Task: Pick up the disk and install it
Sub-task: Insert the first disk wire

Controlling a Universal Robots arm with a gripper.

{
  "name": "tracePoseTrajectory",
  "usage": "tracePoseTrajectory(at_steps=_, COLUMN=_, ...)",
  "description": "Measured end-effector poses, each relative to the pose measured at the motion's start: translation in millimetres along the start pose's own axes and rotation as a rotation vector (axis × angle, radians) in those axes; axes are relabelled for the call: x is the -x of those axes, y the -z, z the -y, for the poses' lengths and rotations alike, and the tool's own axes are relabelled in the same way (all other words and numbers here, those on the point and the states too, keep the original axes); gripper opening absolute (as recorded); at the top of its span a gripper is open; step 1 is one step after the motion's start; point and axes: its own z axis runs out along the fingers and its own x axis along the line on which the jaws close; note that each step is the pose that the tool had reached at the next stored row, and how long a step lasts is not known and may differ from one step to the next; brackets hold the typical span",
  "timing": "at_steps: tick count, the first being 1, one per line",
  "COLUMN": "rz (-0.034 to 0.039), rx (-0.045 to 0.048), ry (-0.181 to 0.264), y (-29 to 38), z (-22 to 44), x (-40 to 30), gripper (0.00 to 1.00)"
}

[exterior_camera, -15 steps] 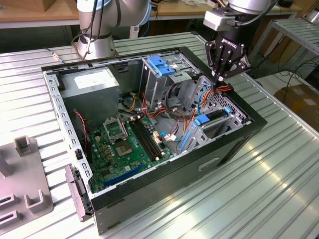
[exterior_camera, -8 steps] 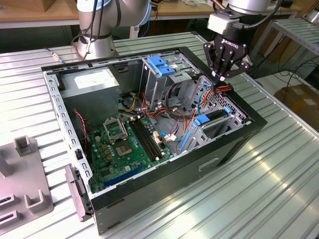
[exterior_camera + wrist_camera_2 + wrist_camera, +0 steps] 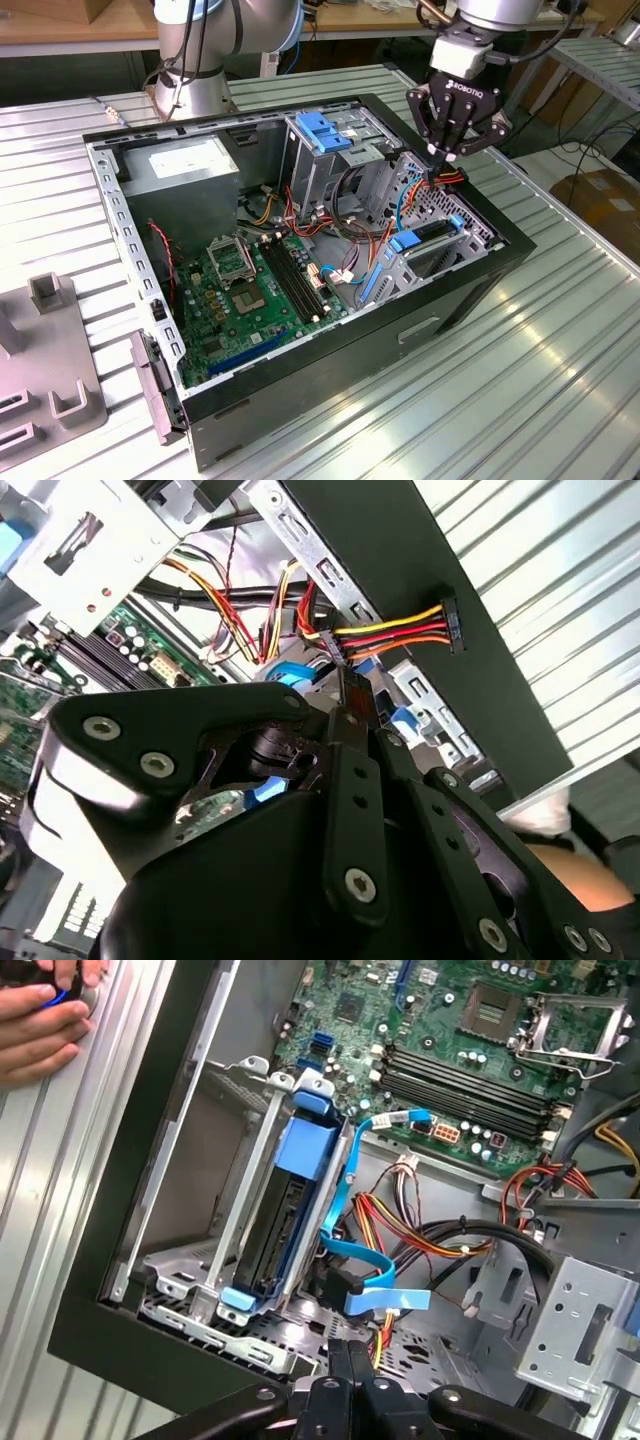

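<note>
Ribbed silvery metal tabletop [image 3: 540, 380] carries an open black desktop computer case [image 3: 470, 290] lying on its side, and the arm's black three-link claw [image 3: 445, 155] hangs over the case's rim at the exterior view's right. Its fingers [image 3: 350, 780] are drawn tight together, and a red, yellow and orange power cable [image 3: 446, 177] comes out from between their tips. In the second wrist view the cable [image 3: 395, 635] runs from the fingertips out to a small black plug [image 3: 455, 625] lying across the case wall.

Off to one side of the claw, the disk [image 3: 432, 232], a dark flat drive framed by a bright blue plastic carrier, sits on edge inside the grey perforated metal drive bay [image 3: 470, 215]. In the first wrist view the disk [image 3: 300, 1150] stands slotted between the bay's rails, just beyond the claw [image 3: 345, 1360]. A light blue flat data cable [image 3: 375, 1260] loops beside it.

Further from the claw lie a grey metal drive cage topped by a blue plastic latch [image 3: 322, 130], then the green motherboard [image 3: 250, 290], and farthest inside, the grey boxy power supply [image 3: 185, 165].

Outside the case, a person's hand [image 3: 40, 1020] rests on the tabletop by the case wall near the disk. A grey plastic fixture block [image 3: 50, 385] sits well apart from the claw, beyond the case's far end.
</note>
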Motion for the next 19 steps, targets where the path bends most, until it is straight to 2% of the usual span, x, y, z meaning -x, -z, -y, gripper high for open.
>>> tracePoseTrajectory(at_steps=8, rz=0.0003, rx=-0.0153, ry=0.112, y=-0.2, z=4.4, x=-1.7, gripper=0.11)
tracePoseTrajectory(at_steps=19, rz=0.0006, rx=-0.0306, ry=0.224, y=-0.8, z=12.1, x=-4.6, gripper=0.11)
